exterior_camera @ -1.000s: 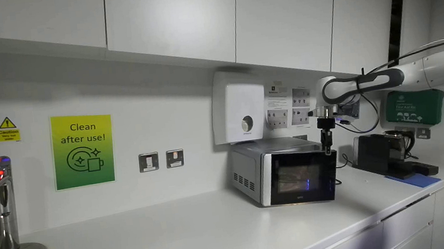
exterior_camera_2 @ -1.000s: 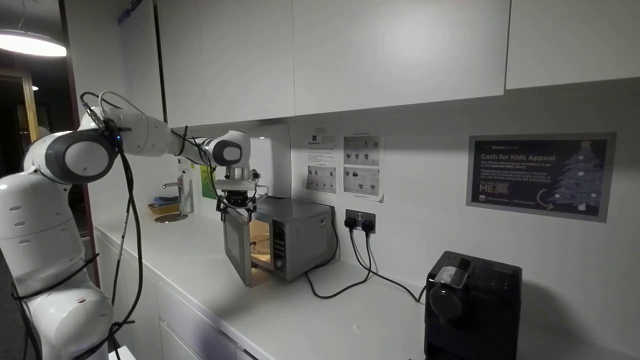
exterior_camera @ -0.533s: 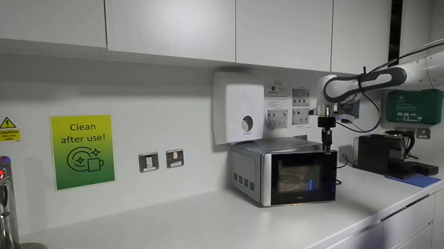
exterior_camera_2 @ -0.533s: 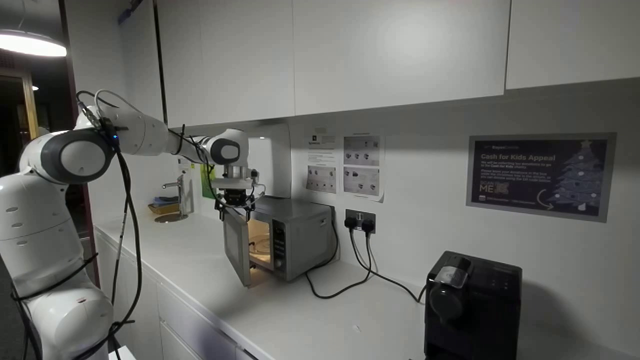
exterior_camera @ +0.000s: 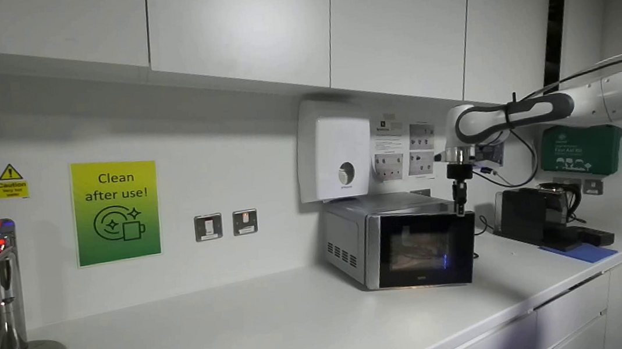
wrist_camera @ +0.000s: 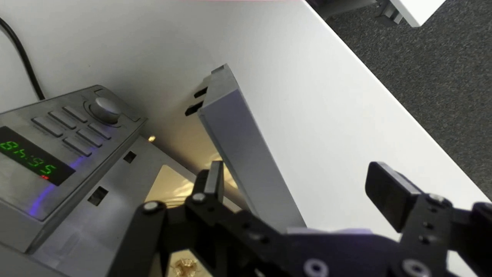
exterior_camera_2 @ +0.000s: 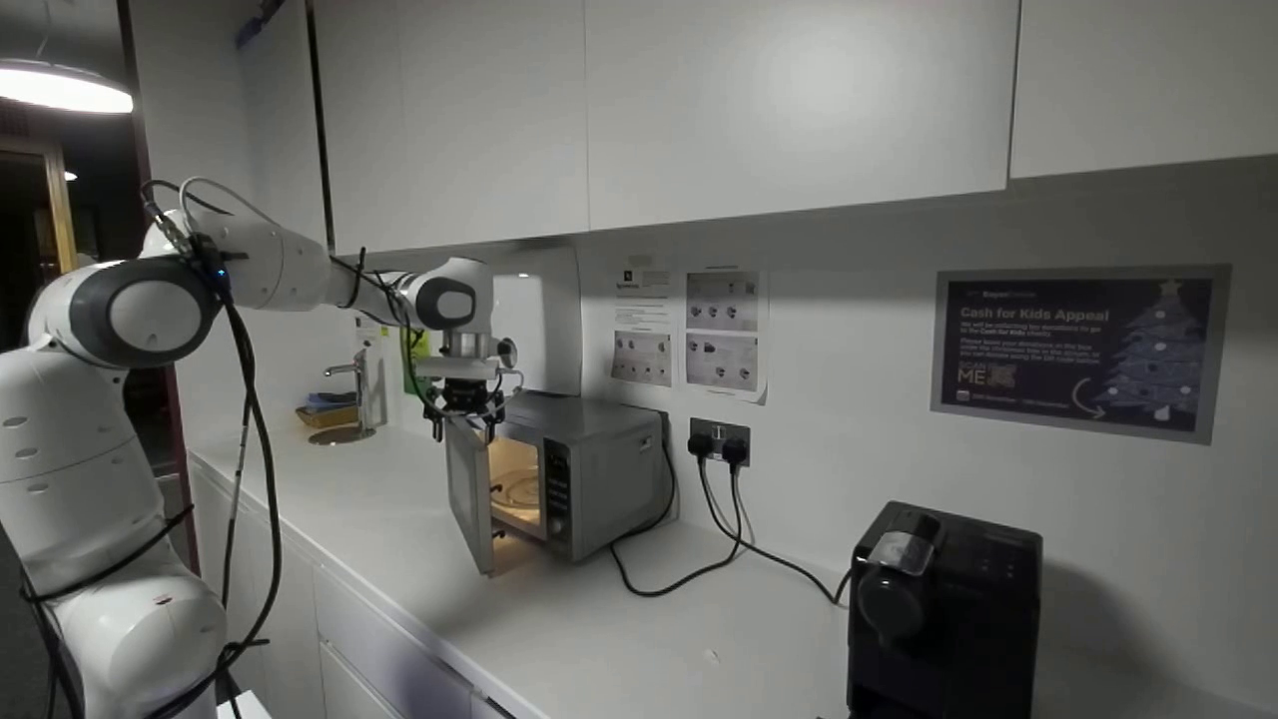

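A silver-grey microwave [exterior_camera_2: 619, 479] stands on the white counter, its door [exterior_camera_2: 467, 499] partly open and its inside lit. The black door front [exterior_camera: 425, 252] shows in an exterior view. My gripper [exterior_camera_2: 463, 433] points down at the door's top edge, also in an exterior view [exterior_camera: 460, 213]. In the wrist view the gripper [wrist_camera: 298, 182] is open, its fingers wide apart around the door edge [wrist_camera: 250, 154]. One finger is on the inner side, close to the door; whether it touches I cannot tell. The other finger is well away on the outer side. The control panel [wrist_camera: 57, 146] has a green display.
A white dispenser [exterior_camera: 337, 148] hangs above the microwave. Wall cabinets [exterior_camera: 399, 24] run overhead. A black coffee machine [exterior_camera_2: 944, 609] and plugged cables [exterior_camera_2: 719, 449] are beside the microwave. A chrome tap [exterior_camera: 7, 291] stands at the far end. The counter edge [wrist_camera: 384, 86] drops to dark carpet.
The microwave door has swung a little further open, and the gap to the lit inside is wider. My gripper and arm have drawn back slightly along with it, away from the microwave body.
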Motion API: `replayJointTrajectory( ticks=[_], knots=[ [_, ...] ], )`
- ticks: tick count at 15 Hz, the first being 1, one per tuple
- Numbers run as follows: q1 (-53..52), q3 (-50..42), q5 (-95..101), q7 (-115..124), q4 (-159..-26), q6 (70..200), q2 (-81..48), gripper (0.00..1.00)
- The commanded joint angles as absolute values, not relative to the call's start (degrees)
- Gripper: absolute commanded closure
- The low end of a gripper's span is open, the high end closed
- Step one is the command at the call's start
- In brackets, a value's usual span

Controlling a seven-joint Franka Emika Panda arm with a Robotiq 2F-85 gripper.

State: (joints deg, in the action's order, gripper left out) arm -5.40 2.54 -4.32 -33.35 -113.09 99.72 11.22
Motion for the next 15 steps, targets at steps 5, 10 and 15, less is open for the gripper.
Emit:
replayJointTrajectory(
  ticks=[5,10,15],
  knots=[
    [-5.8,2.3,-6.7,-29.5,-114.8,98.9,13.0,0.0],
    [-5.8,2.7,-6.7,-25.1,-115.0,98.4,13.2,0.0],
    [-6.2,3.1,-6.4,-22.4,-115.4,98.5,13.5,0.0]
  ],
)
